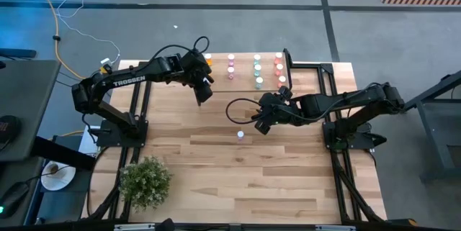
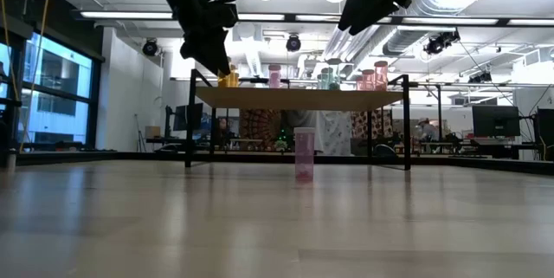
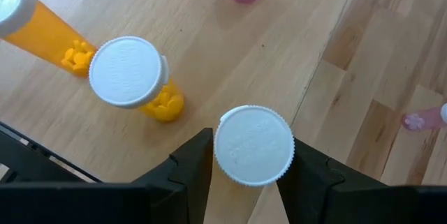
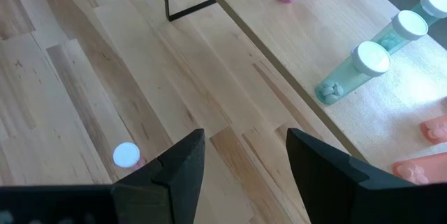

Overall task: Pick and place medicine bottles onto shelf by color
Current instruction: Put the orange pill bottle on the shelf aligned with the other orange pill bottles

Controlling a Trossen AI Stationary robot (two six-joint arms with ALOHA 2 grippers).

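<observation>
High view first: my left gripper [image 1: 204, 91] is hanging at the shelf's [image 1: 245, 80] near edge, at the end where the orange bottles [image 1: 208, 59] stand. My left wrist view shows a white-capped bottle [image 3: 253, 144] sitting right between my two dark fingers [image 3: 190, 165], and they press on the cap from both sides, so I'm clamped on that one. I can't see its body from above, only the cap (so no colour call from me). Just beyond it on the shelf's light wood stand two orange bottles, the closer one [image 3: 135, 77] near my held bottle but not touching it.

My right gripper [image 1: 263, 121] hovers over the table [image 1: 216, 166] in front of the shelf's middle, up off the wood. Its fingers [image 4: 183, 160] are spread apart with nothing between them. A lone pink bottle [image 1: 240, 135] stands upright on the table just beside that gripper, on the side away from the shelf; my right wrist view catches its white cap [image 4: 126, 155].

On the shelf itself the bottles stand in colour rows running back from the near edge: orange at one end, then pink [image 1: 231, 65], then teal-green [image 1: 257, 71], then red [image 1: 279, 70] at the far end. From the low view the pink bottle on the table [image 2: 304, 152] stands in front of the shelf, about under its middle.
</observation>
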